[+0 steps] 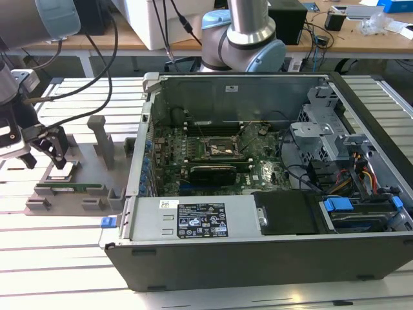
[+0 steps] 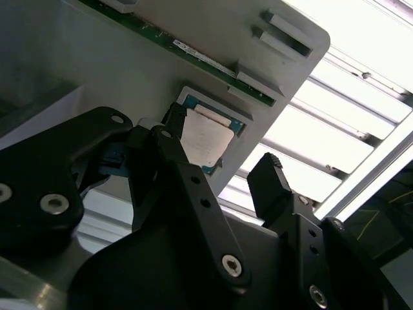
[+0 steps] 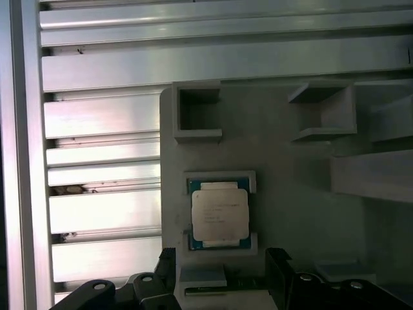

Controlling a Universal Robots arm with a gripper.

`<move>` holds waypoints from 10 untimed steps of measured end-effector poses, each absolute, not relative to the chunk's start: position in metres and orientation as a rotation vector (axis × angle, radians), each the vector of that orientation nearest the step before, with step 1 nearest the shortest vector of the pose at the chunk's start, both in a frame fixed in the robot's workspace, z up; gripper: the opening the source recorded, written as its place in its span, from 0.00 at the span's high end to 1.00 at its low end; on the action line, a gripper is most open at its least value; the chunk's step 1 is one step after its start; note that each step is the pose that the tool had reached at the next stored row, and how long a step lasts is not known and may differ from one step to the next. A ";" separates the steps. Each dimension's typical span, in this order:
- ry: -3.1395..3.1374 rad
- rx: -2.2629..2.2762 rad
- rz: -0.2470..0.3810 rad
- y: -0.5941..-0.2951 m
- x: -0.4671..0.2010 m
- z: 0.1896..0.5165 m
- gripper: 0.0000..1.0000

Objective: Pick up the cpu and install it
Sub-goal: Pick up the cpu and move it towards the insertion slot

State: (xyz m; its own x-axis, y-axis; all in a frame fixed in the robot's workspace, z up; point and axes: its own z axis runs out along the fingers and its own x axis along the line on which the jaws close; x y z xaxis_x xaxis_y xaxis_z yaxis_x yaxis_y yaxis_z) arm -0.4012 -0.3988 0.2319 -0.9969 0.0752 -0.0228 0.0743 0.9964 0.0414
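Cpu (image 3: 220, 215) (in tray (image 3: 284, 168)) beneath parted fingers (image 3: 279, 268)

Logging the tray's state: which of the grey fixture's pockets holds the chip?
The shallow framed pocket nearest the open gripper: the cpu lies flat in it. The square walled pocket and the open-sided one hold nothing.

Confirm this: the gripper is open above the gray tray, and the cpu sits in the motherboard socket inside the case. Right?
No. The cpu lies in its recess on the gray tray, outside the case; the first wrist view shows it. The gripper is open above the tray.
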 end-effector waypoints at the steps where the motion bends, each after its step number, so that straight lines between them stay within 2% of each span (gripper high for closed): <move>1: 3.114 0.117 0.063 -0.399 -0.401 0.231 0.34; 10: 3.114 0.117 0.063 -0.399 -0.400 0.225 0.34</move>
State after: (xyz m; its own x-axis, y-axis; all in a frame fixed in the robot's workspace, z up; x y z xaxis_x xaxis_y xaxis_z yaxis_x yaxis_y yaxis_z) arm -0.3998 -0.3988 0.2249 -0.9969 0.0752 -0.0228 0.0742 0.9964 0.0414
